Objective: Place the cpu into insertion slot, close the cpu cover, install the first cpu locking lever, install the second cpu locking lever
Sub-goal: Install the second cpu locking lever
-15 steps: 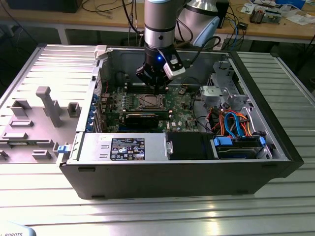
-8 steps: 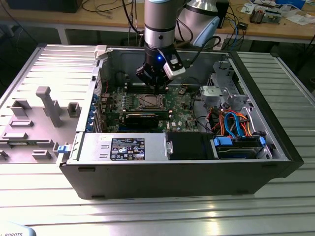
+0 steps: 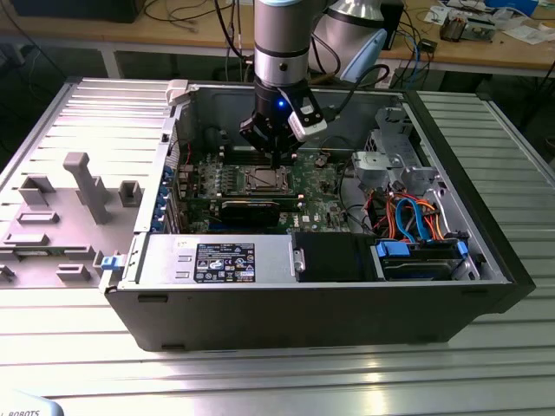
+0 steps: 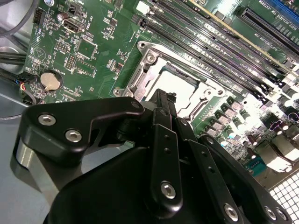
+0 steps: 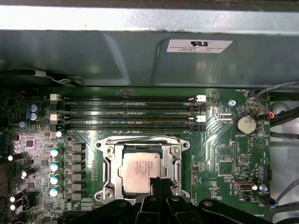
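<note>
In the first wrist view the cpu point(image 5: 142, 170) sits in the insertion slot point(image 5: 108, 175), with the cpu cover point(image 5: 142, 140) down around it. The hand point(image 5: 159, 185) hovers at the socket's edge, fingers pinched together, holding nothing. A slanted push could skid off the levers and scrape the motherboard point(image 5: 219, 158).

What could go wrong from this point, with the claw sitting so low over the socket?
The claw hangs right at the edge of the cpu, which already lies in the insertion slot with the cpu cover around it; a slightly off descent could scrape the chip or press it askew. The memory slots run close beside the socket, so a sideways slip might knock them.
</note>
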Controlling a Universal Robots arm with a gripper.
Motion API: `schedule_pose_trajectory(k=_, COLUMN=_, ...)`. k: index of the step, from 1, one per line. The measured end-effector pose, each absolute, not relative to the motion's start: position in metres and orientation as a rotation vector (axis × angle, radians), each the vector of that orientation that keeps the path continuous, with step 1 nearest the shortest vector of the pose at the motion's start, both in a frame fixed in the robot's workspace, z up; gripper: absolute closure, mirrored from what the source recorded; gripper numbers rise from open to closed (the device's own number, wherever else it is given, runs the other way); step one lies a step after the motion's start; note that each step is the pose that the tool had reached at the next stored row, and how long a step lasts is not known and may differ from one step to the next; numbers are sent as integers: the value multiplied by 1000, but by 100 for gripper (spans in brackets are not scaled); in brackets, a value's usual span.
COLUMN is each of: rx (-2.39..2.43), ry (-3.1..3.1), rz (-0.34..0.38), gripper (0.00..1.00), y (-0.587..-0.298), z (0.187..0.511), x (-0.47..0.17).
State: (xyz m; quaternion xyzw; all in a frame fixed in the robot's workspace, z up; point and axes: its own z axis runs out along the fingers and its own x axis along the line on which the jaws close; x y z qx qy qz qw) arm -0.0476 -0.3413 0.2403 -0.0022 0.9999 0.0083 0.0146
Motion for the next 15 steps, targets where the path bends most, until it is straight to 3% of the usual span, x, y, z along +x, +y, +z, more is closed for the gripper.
schedule_pose_trajectory(k=15, rx=-7, ry=3113, rz=31, gripper=89, y=-344, z=240, x=-48)
